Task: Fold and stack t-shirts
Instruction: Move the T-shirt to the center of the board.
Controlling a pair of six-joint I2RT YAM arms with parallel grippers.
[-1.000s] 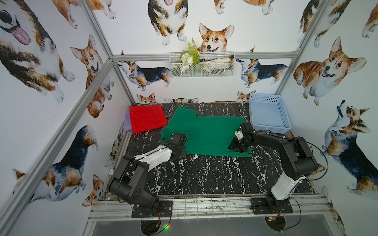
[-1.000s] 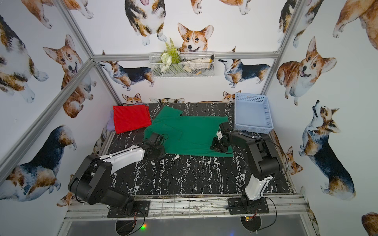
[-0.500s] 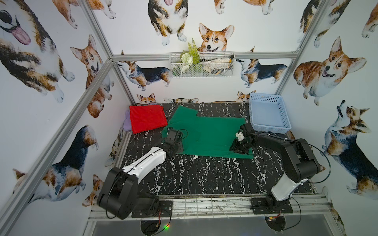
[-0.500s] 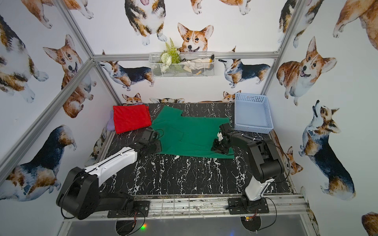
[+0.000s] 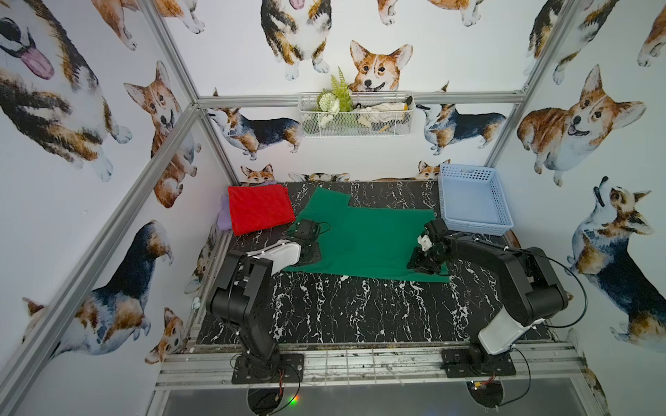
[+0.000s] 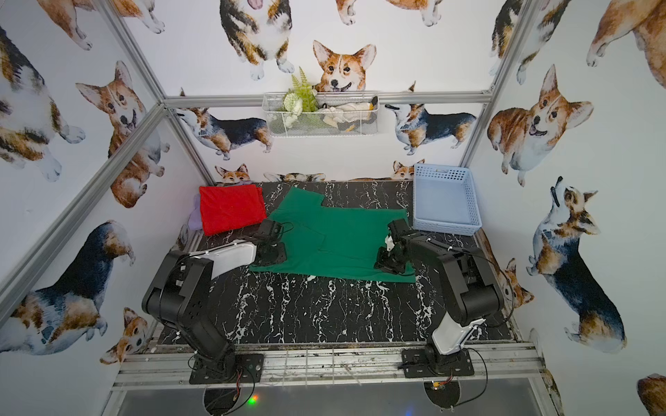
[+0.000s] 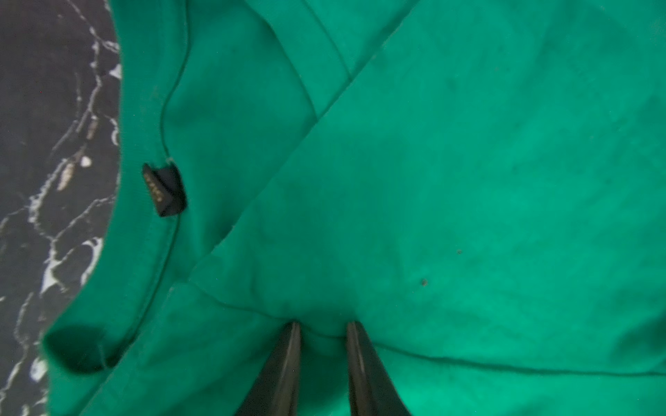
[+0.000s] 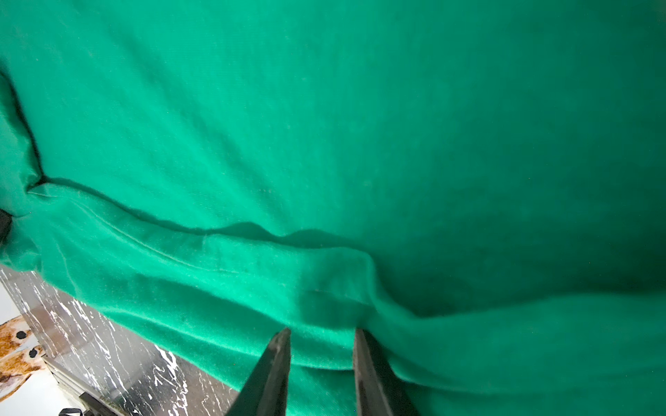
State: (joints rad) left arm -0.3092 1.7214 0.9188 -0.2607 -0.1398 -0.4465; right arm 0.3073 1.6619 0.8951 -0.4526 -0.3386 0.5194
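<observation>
Since the earlier frames, the left arm has moved slightly toward the back edge and its elbow is now folded. The right arm has not shifted.

The green t-shirt (image 5: 378,237) lies spread across the middle of the table (image 5: 360,309), with its collar toward the left edge and its hem toward the right edge. The left tool (image 7: 322,326) sits beside the collar and the right tool (image 8: 322,331) at the hem. Each tool's jaws stand narrowly apart with a pucker of cloth between them, so I read both as resting on the shirt, not clamped.

The red t-shirt (image 5: 259,209) lies folded at the back left corner. The basket (image 5: 475,227) stands at the back right corner, just beside the hem.

Risks, as I judge them:
- A thin pinch slips when I lift.
- One tool holds only the upper layer, so the layers part.
- Unequal travel skews the fold.
- A wide swing drags cloth onto the red t-shirt or against the basket.
</observation>
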